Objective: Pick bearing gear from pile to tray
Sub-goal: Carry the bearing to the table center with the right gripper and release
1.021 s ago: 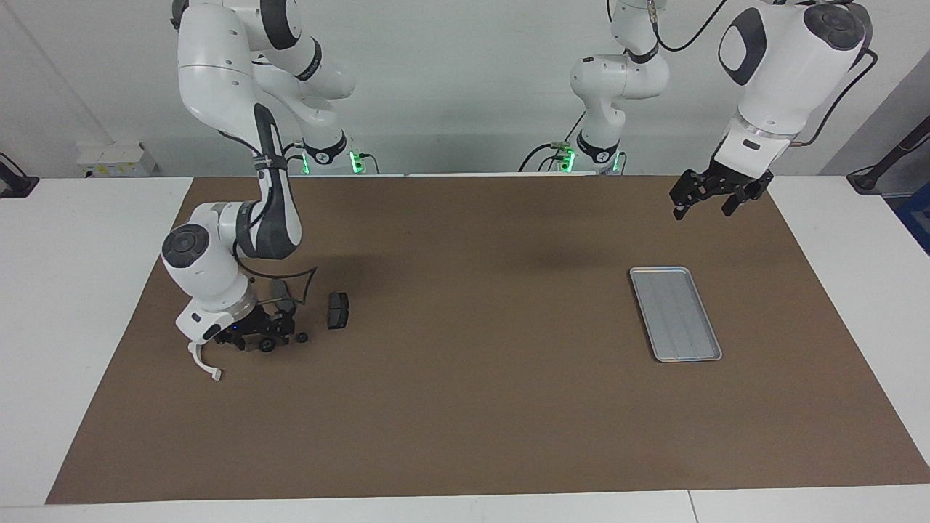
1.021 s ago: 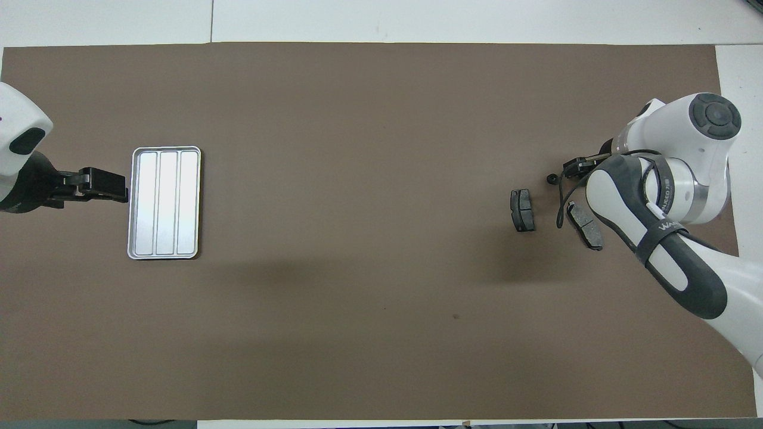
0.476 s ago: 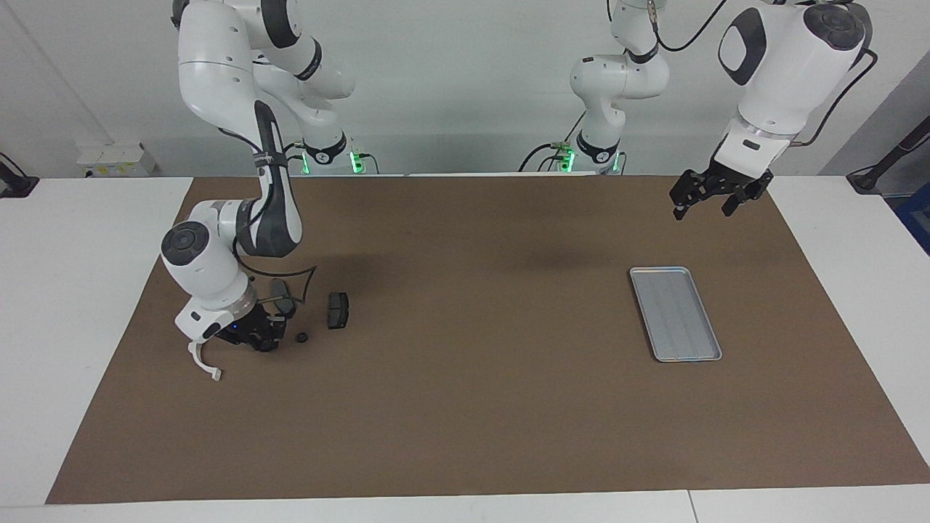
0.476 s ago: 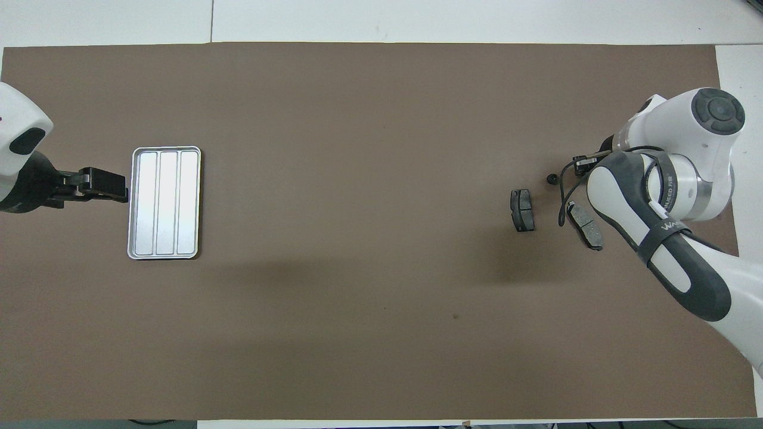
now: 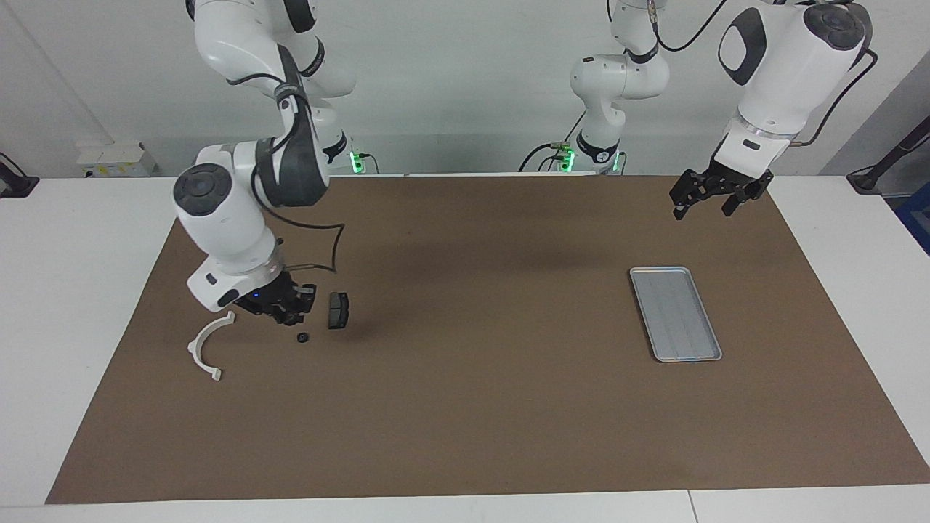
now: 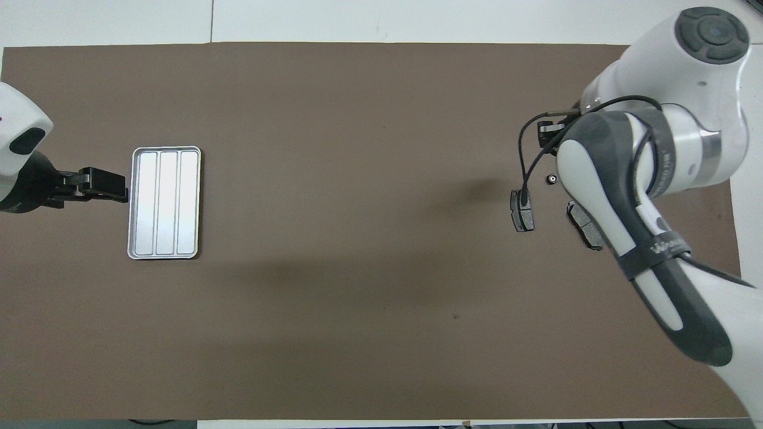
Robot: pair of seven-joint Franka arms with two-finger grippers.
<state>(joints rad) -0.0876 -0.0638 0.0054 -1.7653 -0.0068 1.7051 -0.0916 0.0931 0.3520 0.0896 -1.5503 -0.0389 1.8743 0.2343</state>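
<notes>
**Facing view.** The right pincer (image 5: pixel 289 317) has been raised off the table (image 5: pixel 465 421) and hangs low over the pile at the centre-left of the frame. A second ago it was down among the small parts. Two small black round pieces lay there then; only one black round piece (image 5: pixel 301 337) is seen on the table now. The missing one, taken for the bearing gear, is judged to have been lifted, though it cannot be made out in the pincer, which is closed on it. The white bracket (image 5: pixel 206 351), half covered before, is now fully exposed at the lower left of the pile. One dark plate (image 5: pixel 338 310) lies just beside the pincer. The tray (image 5: pixel 676 314) sits empty at the centre-right of the frame, well apart from the pile. The left pincer (image 5: pixel 703 206) is held up at the upper right of the frame, spread wide and holding nothing; that arm waits.

**Overhead view.** The remaining round piece (image 6: pixel 552 178) and both plates (image 6: pixel 522 210) (image 6: pixel 584 225) are seen at the right of the frame, partly under the right arm. The tray (image 6: pixel 164 202) lies at the left of the frame, its rim just past the tips of the left pincer. Bare table runs between pile and tray, so a carry across is judged unobstructed. Only the waiting left pincer stands near the tray's edge.
</notes>
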